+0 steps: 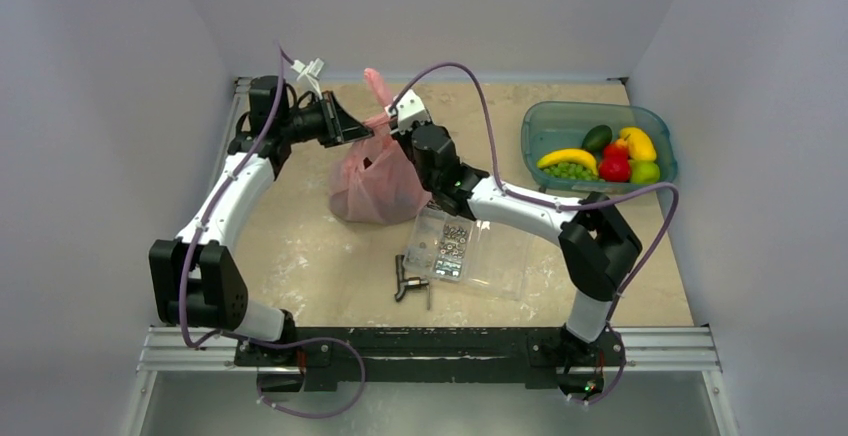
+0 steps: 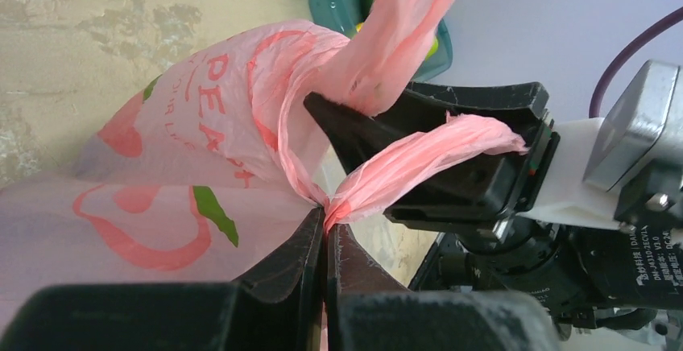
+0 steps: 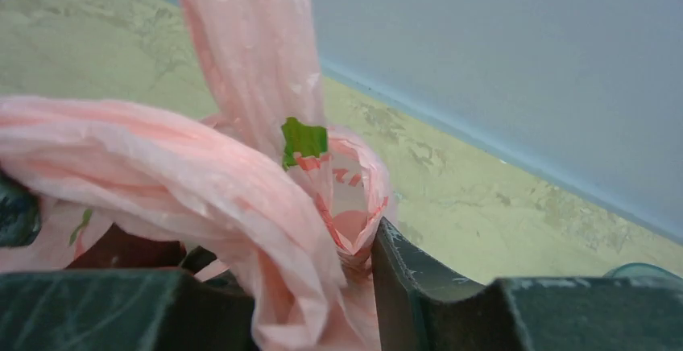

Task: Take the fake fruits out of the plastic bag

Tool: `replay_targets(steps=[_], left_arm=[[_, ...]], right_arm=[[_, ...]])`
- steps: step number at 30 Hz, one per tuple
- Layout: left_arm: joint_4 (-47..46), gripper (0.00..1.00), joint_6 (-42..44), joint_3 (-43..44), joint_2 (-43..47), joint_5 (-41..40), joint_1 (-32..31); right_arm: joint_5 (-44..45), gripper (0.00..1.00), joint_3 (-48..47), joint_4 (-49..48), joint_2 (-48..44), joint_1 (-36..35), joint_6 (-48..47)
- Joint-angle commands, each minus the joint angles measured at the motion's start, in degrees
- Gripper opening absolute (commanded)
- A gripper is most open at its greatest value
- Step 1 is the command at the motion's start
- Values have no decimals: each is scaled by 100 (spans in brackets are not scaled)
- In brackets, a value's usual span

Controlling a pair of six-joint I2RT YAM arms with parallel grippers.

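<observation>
On the table (image 1: 300, 246) the plastic bag (image 1: 375, 181) stands bunched — left gripper (image 2: 325, 214) at its 11 o'clock clenched on a twisted handle, right gripper (image 3: 306, 262) at 1 o'clock gripping the pink neck

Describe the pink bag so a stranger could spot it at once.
On the beige table, look just left of centre, toward the rear. The plastic bag sits there, behind the clear compartmented box; it alone is crinkly translucent pink, handles pinched by the left gripper and right gripper.
</observation>
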State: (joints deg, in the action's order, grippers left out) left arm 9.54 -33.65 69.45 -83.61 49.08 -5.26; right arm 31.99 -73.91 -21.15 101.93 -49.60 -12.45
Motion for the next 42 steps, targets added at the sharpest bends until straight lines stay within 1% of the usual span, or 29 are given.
replay_targets(steps=[1,2,4,5,7,10,12,14,16,19,20,22,23,24,26,27,30,32,34,35,36,37,38,39,40,42], left_arm=[[134,0,376,93,406,-263,33],[230,0,481,95,482,-402,38],[329,0,666,43,674,-746,44],[355,0,741,27,796,-860,49],[369,0,836,4,968,-953,64],[176,0,786,-85,1067,-933,83],[44,0,462,10,959,-794,166],[-70,0,-163,247,732,-551,345],[-266,0,-898,483,499,-239,514],[-1031,0,-1864,543,308,-19,824],[-1305,0,-2044,536,264,25,841],[-1358,0,-2110,528,146,83,844],[-1357,0,-2136,477,67,174,829],[-1363,0,-2163,373,-3,289,825],[-1442,0,-2196,21,-112,414,820],[-1575,0,-2242,-194,-147,479,806],[-2155,0,-2479,-697,-233,809,773],[-2335,0,-2484,-879,-194,979,774],[-2234,0,-2246,-907,-103,1028,773],[-2008,0,-2051,-858,-25,984,768],[-1691,4,-1785,-772,70,887,743],[-1233,12,-1276,-624,217,575,688],[-503,21,-709,-438,371,334,604],[136,31,-183,-222,530,-171,419],[627,39,254,-58,702,-929,184],[1221,51,830,149,984,-2041,-312]], right_arm=[[266,24,-145,-651,-339,155,625],[125,18,-197,-535,-386,256,826],[-423,8,-378,-110,-451,562,1418],[-1117,0,-483,97,-472,791,1820],[-2225,0,-637,304,-474,1272,2605],[-3725,0,-840,278,-357,1917,3751],[-4602,0,-1078,112,-172,2276,4403],[-5343,0,-1296,-209,114,2606,5092],[-6017,0,-1544,-623,464,2905,5873],[-6758,0,-1809,-1420,994,3220,6938],[-6884,0,-1818,-1678,1136,3277,7233],[-7071,1,-1869,-1897,1364,3363,7538],[-7102,4,-1914,-1729,1444,3383,7499],[-7112,4,-1982,-1400,1503,3394,7299],[-6841,3,-2136,-131,1556,3389,6628],[-6740,3,-2080,134,1540,3388,6395],[-6727,11,-1582,106,1317,3442,6124],[-6576,16,-1445,350,1161,3464,5880],[-6423,21,-1461,722,1051,3467,5571],[-6293,25,-1481,911,978,3466,5393],[-6182,29,-1507,1089,902,3455,5187],[-6086,33,-1547,1276,801,3444,4955],[-5989,38,-1575,1442,716,3435,4773],[-5891,43,-1589,1556,631,3415,4591],[-5787,47,-1595,1670,530,3381,4415],[-5485,59,-1579,1854,299,3267,3919]])
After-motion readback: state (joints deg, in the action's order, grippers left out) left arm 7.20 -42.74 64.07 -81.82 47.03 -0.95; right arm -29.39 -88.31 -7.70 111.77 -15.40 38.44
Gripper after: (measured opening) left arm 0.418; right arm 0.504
